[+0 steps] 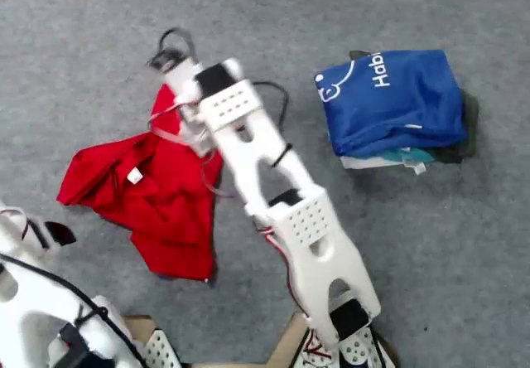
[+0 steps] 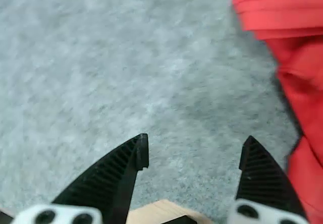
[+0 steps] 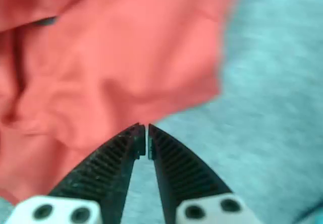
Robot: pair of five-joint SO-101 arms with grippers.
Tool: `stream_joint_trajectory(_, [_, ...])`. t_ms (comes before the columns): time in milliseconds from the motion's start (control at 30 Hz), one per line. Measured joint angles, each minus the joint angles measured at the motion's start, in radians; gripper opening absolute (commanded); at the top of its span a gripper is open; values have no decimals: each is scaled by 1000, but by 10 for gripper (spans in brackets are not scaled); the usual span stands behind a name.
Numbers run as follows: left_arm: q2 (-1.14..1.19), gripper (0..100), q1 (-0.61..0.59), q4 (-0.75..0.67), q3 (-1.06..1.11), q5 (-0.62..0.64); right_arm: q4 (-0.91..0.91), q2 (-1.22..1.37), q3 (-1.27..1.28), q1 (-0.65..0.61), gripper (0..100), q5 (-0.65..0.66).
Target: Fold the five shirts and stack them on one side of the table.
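Observation:
A crumpled red shirt (image 1: 157,190) lies left of the table's middle. At the right stands a stack of folded shirts (image 1: 389,99) with a blue one on top and white, teal and dark layers under it. My right gripper (image 3: 146,129) is shut, its tips over the edge of the red shirt (image 3: 111,57); I see no cloth between them. In the high view that arm (image 1: 248,148) stretches from the near edge to the shirt's far corner. My left gripper (image 2: 194,151) is open above bare grey cloth, with the red shirt (image 2: 298,57) off to one side. It sits at the near left corner (image 1: 50,234).
A grey cloth (image 1: 464,244) covers the table. Both arm bases stand at the near edge (image 1: 339,347). There is bare cloth between the red shirt and the stack, and along the far side.

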Motion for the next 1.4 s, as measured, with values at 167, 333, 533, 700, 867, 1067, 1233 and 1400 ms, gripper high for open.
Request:
stream_joint_trajectory(167, [92,299,204,0,-61,126,14,-28,35,123,15,5])
stream_joint_trajectory(333, [152,298,522,-2,-160,253,14,-198,123,252,18,20])
stream_joint_trajectory(533, [187,202,899,-103,-229,267,14,-400,137,321,18,235])
stream_joint_trajectory(700, [328,122,1071,-270,-239,216,2,-439,135,353,18,485])
stream_joint_trajectory(867, [534,25,1099,-301,-272,114,14,-440,135,397,18,603])
stream_joint_trajectory(1067, [689,28,1076,-311,-351,87,14,-440,141,414,18,632])
stream_joint_trajectory(1233, [652,28,1007,-293,-417,89,-9,-440,195,414,18,632])
stream_joint_trajectory(1400, [605,29,911,-293,-427,89,-178,-382,290,353,26,597])
